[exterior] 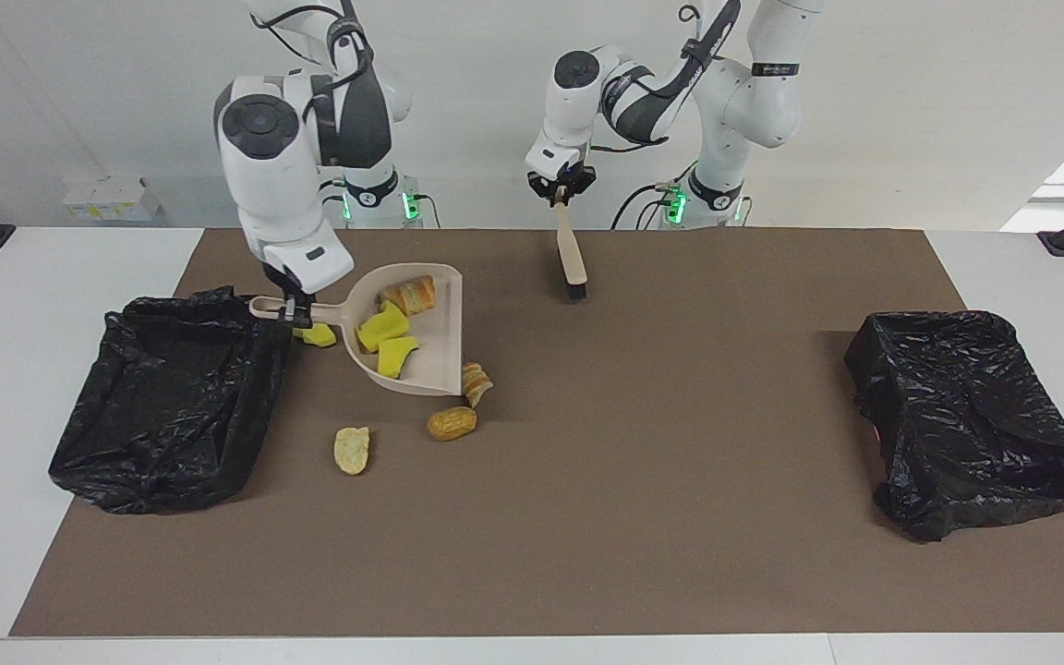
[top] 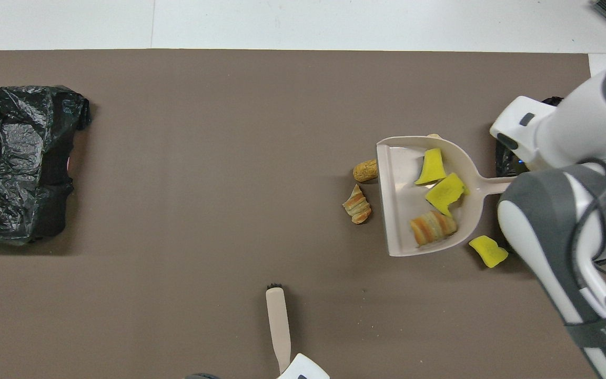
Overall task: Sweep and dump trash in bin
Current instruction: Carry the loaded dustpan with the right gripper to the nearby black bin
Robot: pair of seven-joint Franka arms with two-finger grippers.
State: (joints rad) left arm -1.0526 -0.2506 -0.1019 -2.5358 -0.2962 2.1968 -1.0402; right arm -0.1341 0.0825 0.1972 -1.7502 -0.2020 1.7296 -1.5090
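The left gripper (exterior: 562, 195) pinches the smooth beige brush (exterior: 572, 258), black bristles down, over the brown mat (exterior: 643, 462). The right gripper (exterior: 292, 310) clamps the beige plastic dustpan (exterior: 435, 344), raised beside the crinkled black bin (exterior: 167, 397) and carrying two spongy yellow chunks (exterior: 383, 326) and a ridged bread roll (exterior: 408, 295). Farther out, three crusty lumps (exterior: 452, 423) lie on the mat.

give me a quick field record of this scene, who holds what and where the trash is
right hand: shut on dustpan handle, raised beside the bin at the right arm's end
in dustpan: two yellow sponge chunks, one striped bread roll
on mat: three bread lumps, one yellow chunk under the dustpan handle
left hand: shut on brush, raised, bristles down
second bin: left arm's end, nothing over it
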